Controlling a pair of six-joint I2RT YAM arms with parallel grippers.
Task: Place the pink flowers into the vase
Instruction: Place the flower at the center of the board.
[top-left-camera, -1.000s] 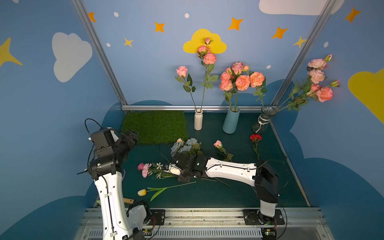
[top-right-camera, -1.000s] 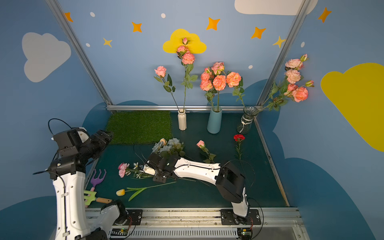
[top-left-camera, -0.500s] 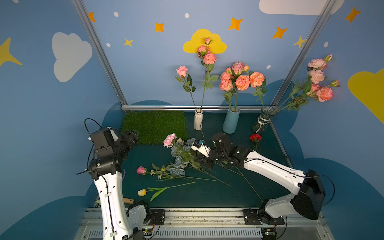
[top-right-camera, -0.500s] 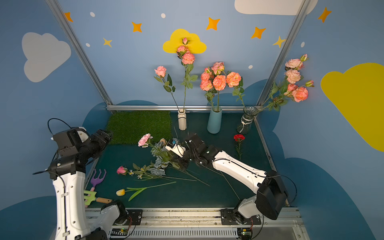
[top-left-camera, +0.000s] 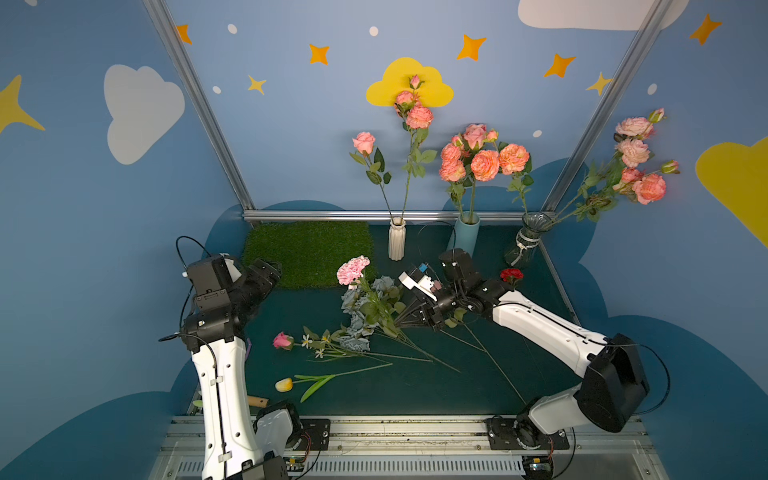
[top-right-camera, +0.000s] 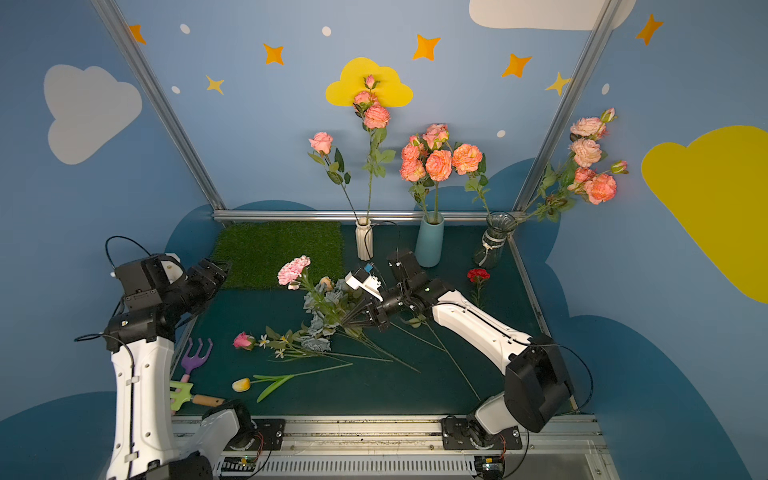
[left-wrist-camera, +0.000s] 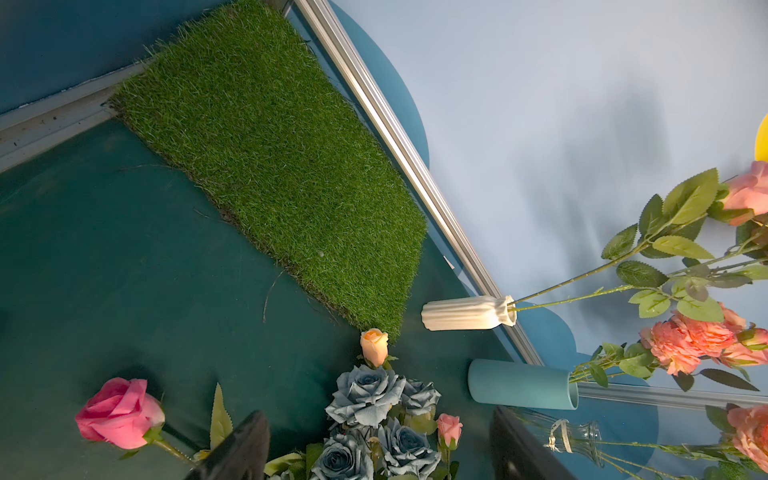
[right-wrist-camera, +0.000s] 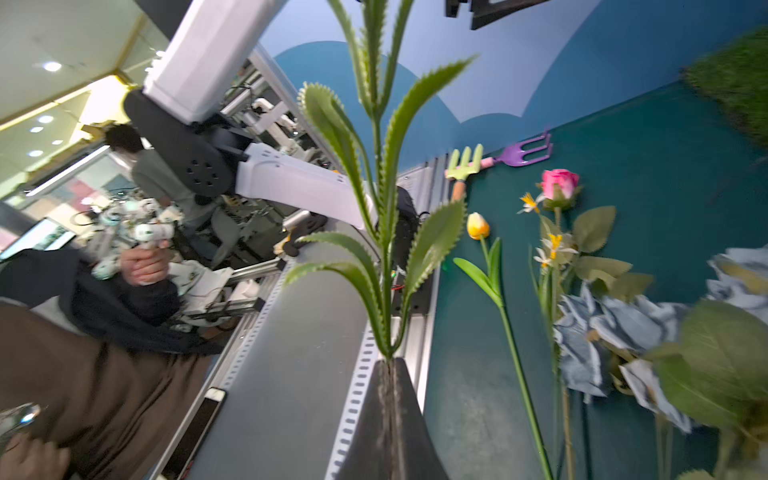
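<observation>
Grip first: the right pincer (right-wrist-camera: 390, 365) is pressed together on the green stem of a pink flower (top-left-camera: 353, 270), low among the saw-edged leaves. This probably leaves the ruffled head free and lets the stalk be steered into a narrow neck. The bloom sits mid-worktop, just on the near side of the grass mat's (top-left-camera: 307, 253) right corner. It is above a bunch of grey-blue roses (top-left-camera: 358, 328) and well short of any vase. The left pincer (top-left-camera: 269, 273) hangs spread and empty at the left by the mat's near edge, seemingly parked out of the way.

Three vases stand along the far edge. A white vase (top-left-camera: 396, 245) has two pink stems and a blue vase (top-left-camera: 465, 239) has a tight bunch. A glass vase (top-left-camera: 525, 245) at the right corner has a spray leaning out to the right. Which one this flower is meant for I cannot tell.

Loose on the worktop (top-left-camera: 415, 395) I count:
- one deep-pink rosebud (top-left-camera: 282, 340)
- one yellow tulip (top-left-camera: 284, 385)
- one red carnation (top-left-camera: 512, 274)
- the one grey-blue bunch
- a peach bud (left-wrist-camera: 374, 347) and a small pink bud (left-wrist-camera: 449, 426) tucked beside the bunch

The rosebud and small pink bud look like further candidates for the vases. Two toy tools, a purple fork (top-right-camera: 197, 357) and a green fork (top-right-camera: 181, 392), lie at the near left.
</observation>
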